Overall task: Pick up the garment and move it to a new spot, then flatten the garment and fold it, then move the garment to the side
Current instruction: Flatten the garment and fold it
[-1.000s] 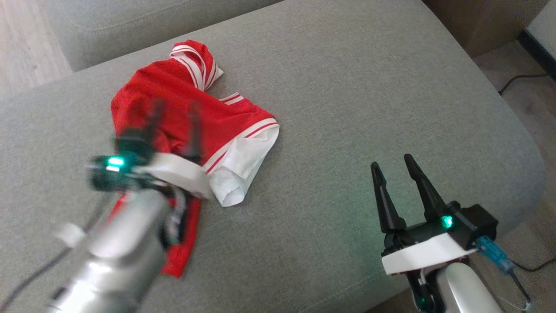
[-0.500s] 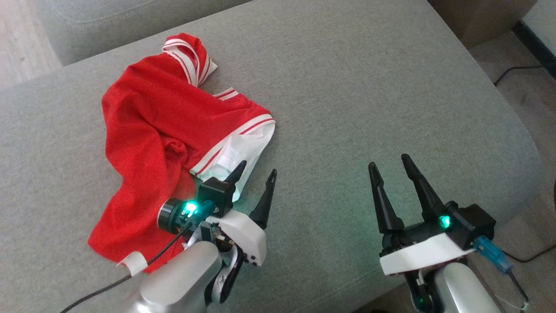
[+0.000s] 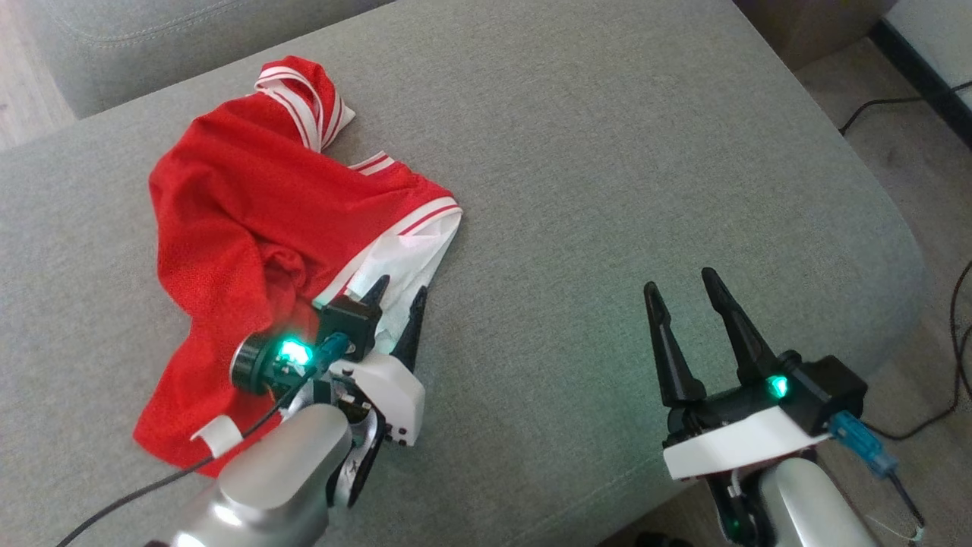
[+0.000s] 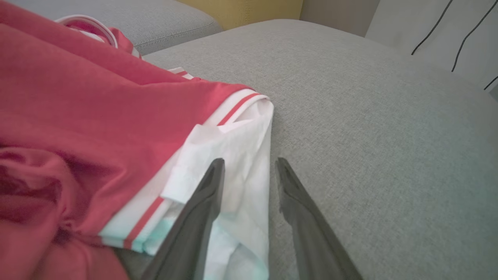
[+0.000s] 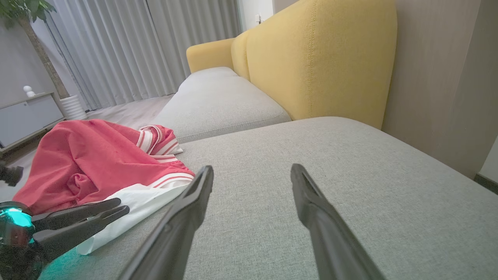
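A crumpled red garment (image 3: pixel 228 228) with white striped trim lies on the grey sofa cushion (image 3: pixel 607 190), toward the robot's left and stretching from near the seat's far edge back to its near part. Its long axis runs from a bunched striped edge at the far end back toward the robot. A white hem (image 4: pixel 241 155) sticks out on the side facing the open cushion. The left gripper (image 3: pixel 396 292) is right at that hem, with its jaws partway open and the fingers set either side of the white edge. In the left wrist view one finger lies over the cloth, the other sits at its border with the cushion, and white fabric shows in the gap. Nothing looks pinched yet, so the coming move probably depends on closing on this edge. The right gripper (image 3: pixel 680 281) stands wide open and empty, well apart to the right over bare cushion, so the left arm is clearly nearer. The left forearm covers the near end of the garment. How many layers lie between the fingers is hard to make out, as is whether the tips touch the cushion.
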Controlling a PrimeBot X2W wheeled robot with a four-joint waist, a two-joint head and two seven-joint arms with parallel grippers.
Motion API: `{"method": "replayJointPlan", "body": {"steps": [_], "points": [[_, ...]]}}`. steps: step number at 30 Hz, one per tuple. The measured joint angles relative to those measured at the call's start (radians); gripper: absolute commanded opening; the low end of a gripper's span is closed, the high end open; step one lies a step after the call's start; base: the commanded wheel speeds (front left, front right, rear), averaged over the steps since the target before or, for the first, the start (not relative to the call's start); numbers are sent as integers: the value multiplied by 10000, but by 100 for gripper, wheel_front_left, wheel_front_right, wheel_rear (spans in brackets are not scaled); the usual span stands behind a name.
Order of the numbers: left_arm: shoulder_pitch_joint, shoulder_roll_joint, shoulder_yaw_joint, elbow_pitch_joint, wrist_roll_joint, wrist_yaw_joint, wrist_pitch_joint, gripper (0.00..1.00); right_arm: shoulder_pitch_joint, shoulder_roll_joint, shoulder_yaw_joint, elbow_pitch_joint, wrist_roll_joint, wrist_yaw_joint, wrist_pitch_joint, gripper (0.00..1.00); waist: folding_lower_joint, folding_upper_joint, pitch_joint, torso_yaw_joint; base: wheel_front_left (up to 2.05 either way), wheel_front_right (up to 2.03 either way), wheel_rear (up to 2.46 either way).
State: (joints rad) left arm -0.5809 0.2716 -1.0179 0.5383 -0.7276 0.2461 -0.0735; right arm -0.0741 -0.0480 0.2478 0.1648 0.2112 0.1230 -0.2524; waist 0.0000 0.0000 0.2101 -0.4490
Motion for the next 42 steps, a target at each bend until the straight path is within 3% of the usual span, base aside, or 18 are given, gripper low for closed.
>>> {"method": "replayJointPlan", "body": {"steps": [4,9,11,13,14,21,24,30,37,42], "points": [[-81,21,-6,265,12,-58,-58,61,0,0,4,-4,2,0,0,100,0,0,-3,-17,0,0,0],[-102,73,-40,671,59,-224,-58,76,0,0,6,-13,4,0,0,100,0,0,22,-6,0,0,0],[-132,82,-79,800,59,-284,-59,73,-4,0,6,-13,4,0,0,100,0,0,36,4,0,0,0],[-204,79,-100,945,59,-362,-69,61,-19,0,6,-13,4,0,0,100,0,0,46,1,0,0,0],[-265,77,-100,1018,59,-366,-71,49,-29,0,8,-13,19,0,0,100,0,0,50,-3,0,0,0],[-364,42,-81,1285,15,-454,-173,27,-50,0,21,-13,86,0,0,100,0,0,38,-38,0,0,0],[-364,10,-46,1352,-130,-541,-205,0,-50,0,19,-13,86,0,0,100,0,0,22,-43,0,0,0],[-368,-174,12,844,-337,-809,-226,0,-50,0,8,-12,86,0,0,100,0,0,-46,14,0,0,0],[-192,-1369,-706,-606,-688,-1227,477,0,-49,0,17,-2,86,0,0,100,0,0,-127,60,0,0,0],[202,-1618,-1254,-474,-640,-1227,740,0,-50,0,71,2,86,0,0,100,0,0,-120,-63,0,0,0]]}}
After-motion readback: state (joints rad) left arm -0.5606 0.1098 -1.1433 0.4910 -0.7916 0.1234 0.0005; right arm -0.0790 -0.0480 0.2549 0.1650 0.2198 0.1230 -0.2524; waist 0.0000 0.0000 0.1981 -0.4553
